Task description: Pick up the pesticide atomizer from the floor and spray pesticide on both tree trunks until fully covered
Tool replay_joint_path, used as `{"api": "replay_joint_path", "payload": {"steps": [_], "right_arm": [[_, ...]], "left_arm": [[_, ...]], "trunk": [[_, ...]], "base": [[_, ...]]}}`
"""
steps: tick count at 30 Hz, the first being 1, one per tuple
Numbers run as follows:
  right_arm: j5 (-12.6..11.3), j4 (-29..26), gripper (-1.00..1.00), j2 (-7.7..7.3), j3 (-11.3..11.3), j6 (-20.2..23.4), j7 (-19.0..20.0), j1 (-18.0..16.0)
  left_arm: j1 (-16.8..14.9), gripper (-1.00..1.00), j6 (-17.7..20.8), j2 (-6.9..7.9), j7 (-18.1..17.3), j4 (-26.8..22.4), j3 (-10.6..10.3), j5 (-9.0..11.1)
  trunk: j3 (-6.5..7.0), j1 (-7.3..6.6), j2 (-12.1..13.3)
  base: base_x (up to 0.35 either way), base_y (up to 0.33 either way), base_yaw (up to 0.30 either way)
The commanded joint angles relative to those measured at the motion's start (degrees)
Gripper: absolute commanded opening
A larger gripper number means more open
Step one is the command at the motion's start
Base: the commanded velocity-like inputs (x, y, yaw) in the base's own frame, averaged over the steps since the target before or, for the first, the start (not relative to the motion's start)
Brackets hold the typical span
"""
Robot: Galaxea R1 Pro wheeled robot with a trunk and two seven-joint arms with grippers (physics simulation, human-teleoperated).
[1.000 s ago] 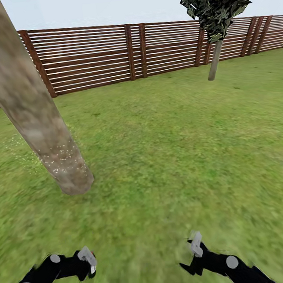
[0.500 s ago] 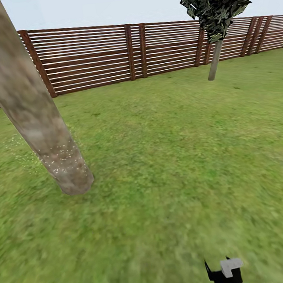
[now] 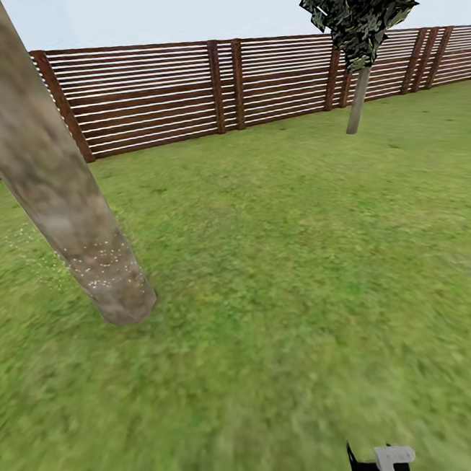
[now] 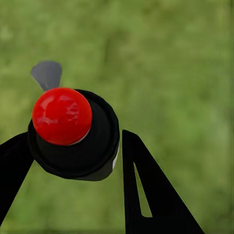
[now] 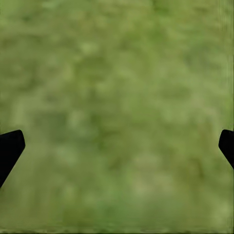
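Pesticide atomizer point(image 4: 73, 134), black with a red cap, sits clamped between the left claw's point(image 4: 73, 161) fingers over the lawn point(image 3: 281, 259). Right claw point(image 5: 117, 141) is spread wide, holding nothing. Farther off, whitish specks point(image 3: 101, 264) dot the leaning tree trunk point(image 3: 49, 182); beyond stands the fence point(image 3: 177, 89).

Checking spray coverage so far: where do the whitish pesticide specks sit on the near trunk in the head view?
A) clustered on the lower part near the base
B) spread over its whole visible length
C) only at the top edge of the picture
A: the specks cluster low on the near trunk, just above its base; the bark higher up looks bare.
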Motion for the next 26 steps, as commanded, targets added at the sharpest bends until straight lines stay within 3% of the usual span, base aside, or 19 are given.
{"api": "replay_joint_path", "payload": {"steps": [1, 26], "right_arm": [[-0.28, 0.36, 1.0, 0.06, 0.49, -0.09, -0.29, 0.05], [-0.28, 0.7, 1.0, 0.2, 0.52, -0.07, -0.29, 1.03]], "left_arm": [[-0.02, -1.0, -0.16, 0.0, 0.24, 0.02, -0.48, 0.31], [-0.02, -1.0, -0.33, -0.01, 0.24, -0.07, -0.56, 0.21]], "trunk": [[-0.04, -0.01, -0.02], [-0.04, -0.01, -0.02]], "base": [[0.0, 0.0, 0.0], [0.0, 0.0, 0.0]]}}
